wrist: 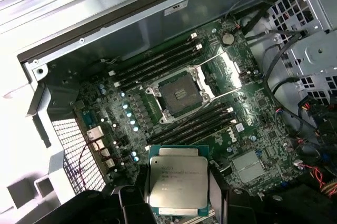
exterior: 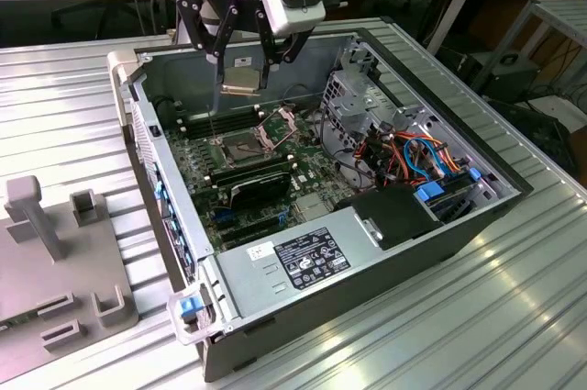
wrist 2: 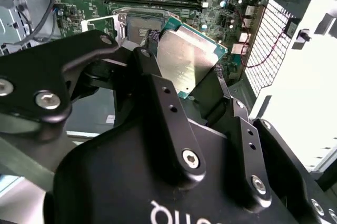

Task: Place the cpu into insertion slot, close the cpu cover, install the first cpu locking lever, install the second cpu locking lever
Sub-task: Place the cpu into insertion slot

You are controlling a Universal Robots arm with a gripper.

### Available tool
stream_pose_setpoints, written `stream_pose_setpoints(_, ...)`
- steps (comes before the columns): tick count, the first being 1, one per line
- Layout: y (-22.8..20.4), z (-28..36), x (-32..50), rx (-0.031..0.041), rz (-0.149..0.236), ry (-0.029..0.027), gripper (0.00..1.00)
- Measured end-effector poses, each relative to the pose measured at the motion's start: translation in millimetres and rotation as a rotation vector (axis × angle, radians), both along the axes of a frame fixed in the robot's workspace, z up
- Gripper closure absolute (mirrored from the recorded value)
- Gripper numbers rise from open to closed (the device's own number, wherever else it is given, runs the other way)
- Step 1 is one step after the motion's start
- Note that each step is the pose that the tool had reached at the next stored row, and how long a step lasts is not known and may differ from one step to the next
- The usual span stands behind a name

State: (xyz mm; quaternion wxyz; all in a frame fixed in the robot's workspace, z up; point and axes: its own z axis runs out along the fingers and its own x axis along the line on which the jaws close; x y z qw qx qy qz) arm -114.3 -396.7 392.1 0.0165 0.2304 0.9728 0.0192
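Note:
My gripper [exterior: 241,78] hangs above the open computer case, shut on the cpu [exterior: 240,82], a flat square chip with a silver-grey top. In both wrist views the cpu [wrist: 178,183] [wrist 2: 187,60] sits flat between the two black fingers [wrist 2: 152,76]. The insertion slot [wrist: 180,95] [exterior: 240,146] lies below on the green board, its dark pin field bare. The cpu cover [wrist: 227,71] stands swung open beside the slot. The chip is well above the slot and touches nothing in the case.
Long black memory slots [wrist: 152,63] flank the socket on both sides. A metal drive cage [exterior: 353,87], coloured cables [exterior: 413,156] and a power supply [exterior: 303,257] fill the case on the exterior view's right. A grey fixture [exterior: 55,252] stands outside on the exterior view's left.

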Motion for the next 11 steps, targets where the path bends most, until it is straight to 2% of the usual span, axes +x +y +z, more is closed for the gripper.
stream_pose_setpoints(6,0.1,-0.1,0.2,0.0000,-0.111,0.0000,0.46)
stream_pose_setpoints(11,0.2,-0.2,0.2,0.0000,-0.183,0.0000,0.46)
